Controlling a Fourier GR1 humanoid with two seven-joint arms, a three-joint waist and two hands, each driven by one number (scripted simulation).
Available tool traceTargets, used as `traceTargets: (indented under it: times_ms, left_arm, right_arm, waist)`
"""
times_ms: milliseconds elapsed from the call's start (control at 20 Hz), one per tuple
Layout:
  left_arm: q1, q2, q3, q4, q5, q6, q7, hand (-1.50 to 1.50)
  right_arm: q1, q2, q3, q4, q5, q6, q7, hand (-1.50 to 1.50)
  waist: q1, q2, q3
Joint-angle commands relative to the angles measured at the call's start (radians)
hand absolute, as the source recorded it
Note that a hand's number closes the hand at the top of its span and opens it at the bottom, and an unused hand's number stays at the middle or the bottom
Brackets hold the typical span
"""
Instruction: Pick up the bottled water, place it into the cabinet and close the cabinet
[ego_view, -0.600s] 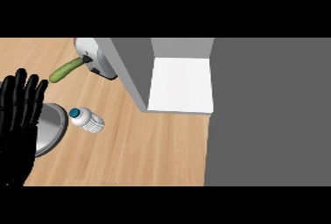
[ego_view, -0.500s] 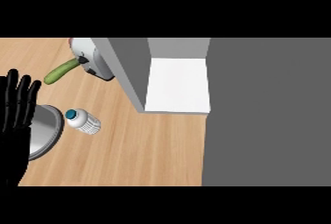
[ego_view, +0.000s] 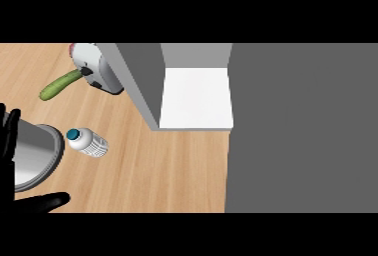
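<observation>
The bottled water (ego_view: 87, 141), a small clear bottle with a teal cap, stands upright on the wooden counter (ego_view: 162, 170). The cabinet (ego_view: 303, 125) stands open at the right of it, showing a white shelf (ego_view: 196, 97) with nothing on it. Its grey door (ego_view: 139, 82) swings out at the right. My left hand (ego_view: 9, 145) shows at the left edge, open with fingers up, its thumb (ego_view: 44, 202) sticking out low down. It is apart from the bottle, to the bottle's left. My right hand does not show.
A metal pot (ego_view: 35, 155) sits between my left hand and the bottle, close against the bottle's cap. A green cucumber (ego_view: 60, 84) lies at the back left beside a white appliance (ego_view: 97, 67), which stands against the cabinet's left side wall.
My left hand has slid left and down, so only part of it shows at the edge, with the thumb now visible. Everything in view has shifted slightly left. The bottle stands as before.
</observation>
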Motion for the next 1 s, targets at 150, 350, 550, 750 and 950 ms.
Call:
traceTargets:
  times_ms: [150, 350, 550, 750, 950]
  left_arm:
    - [0.149, -0.032, -0.013, -0.207, 0.069, 0.013, 0.126, -1.50]
    - [0.191, 0.006, 0.060, -0.258, 0.151, -0.016, 0.163, -1.50]
    - [0.252, -0.036, 0.039, -0.255, 0.144, -0.042, 0.110, -1.50]
    - [0.251, -0.042, -0.013, -0.302, 0.097, 0.025, 0.154, -1.50]
    - [0.234, -0.038, 0.014, -0.215, 0.095, -0.012, 0.083, -1.50]
  right_arm:
    - [0.238, -0.014, 0.017, -0.230, -0.089, 0.073, 0.051, -1.50]
    - [0.339, -0.004, 0.014, -0.270, -0.109, 0.118, 0.006, -1.50]
    - [0.329, -0.026, -0.039, -0.278, -0.158, 0.139, 0.029, -1.50]
    - [0.365, 0.019, 0.042, -0.346, -0.103, 0.107, 0.062, -1.50]
    - [0.406, -0.022, -0.027, -0.353, -0.159, 0.158, 0.023, -1.50]
  waist:
    - [-0.003, -0.002, -0.001]
    - [-0.008, -0.003, -0.001]
    - [-0.005, -0.001, -0.002]
    - [-0.005, 0.000, -0.002]
    - [-0.009, 0.000, -0.002]
